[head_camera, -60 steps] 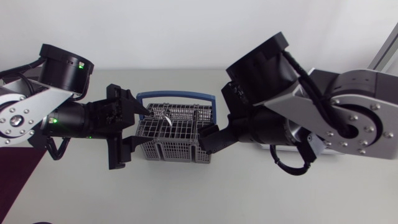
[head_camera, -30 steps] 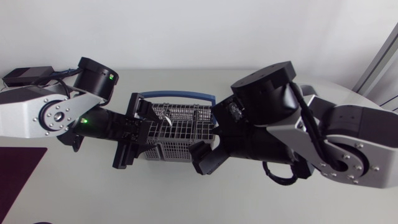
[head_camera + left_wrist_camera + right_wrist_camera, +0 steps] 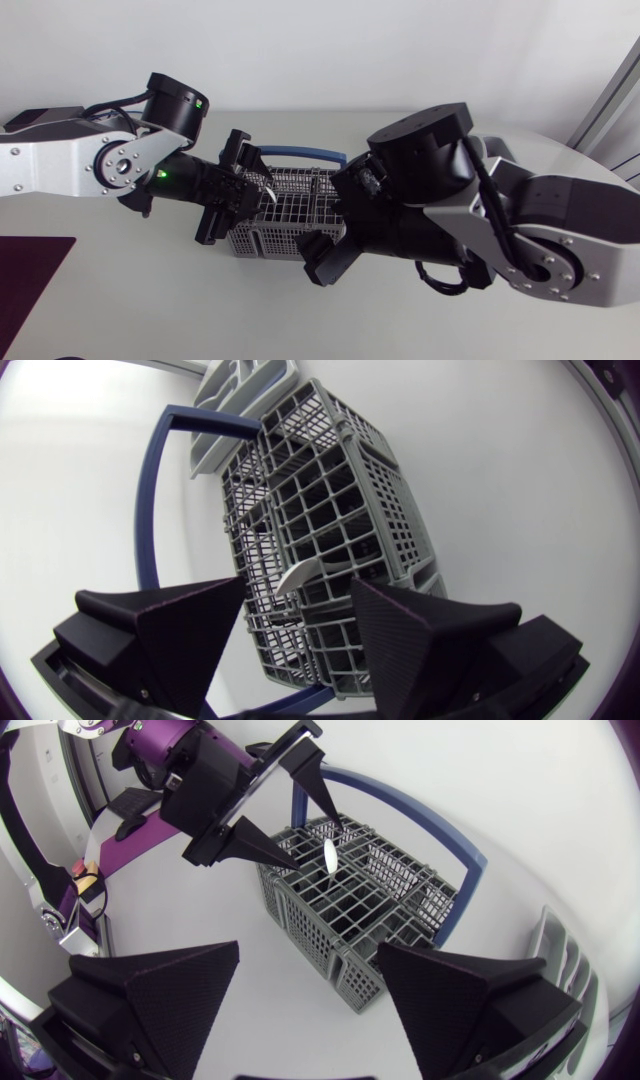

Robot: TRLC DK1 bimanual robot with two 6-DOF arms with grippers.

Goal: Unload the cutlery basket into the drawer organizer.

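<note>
The grey cutlery basket (image 3: pixel 285 218) with a blue handle (image 3: pixel 305 155) stands mid-table. A pale utensil (image 3: pixel 305 572) sticks up from its left end; a metal piece (image 3: pixel 268 190) shows there from above. My left gripper (image 3: pixel 250 192) hangs over that end, open, its fingers either side of the utensil (image 3: pixel 329 855) without touching it. My right gripper (image 3: pixel 322 262) is open at the basket's front right corner, with nothing between its fingers (image 3: pixel 170 1000). The grey drawer organizer (image 3: pixel 235 390) lies beyond the basket, largely hidden under my right arm in the head view.
A dark purple mat (image 3: pixel 30 275) lies at the table's front left. The organizer's edge (image 3: pixel 560 970) sits close to the right of the basket (image 3: pixel 350 910). My two arms crowd the basket from both sides.
My left arm has swung right, bringing its gripper from beside the basket to over its left end, fingers slightly narrower around the utensil. The right arm has shifted left and lower.
</note>
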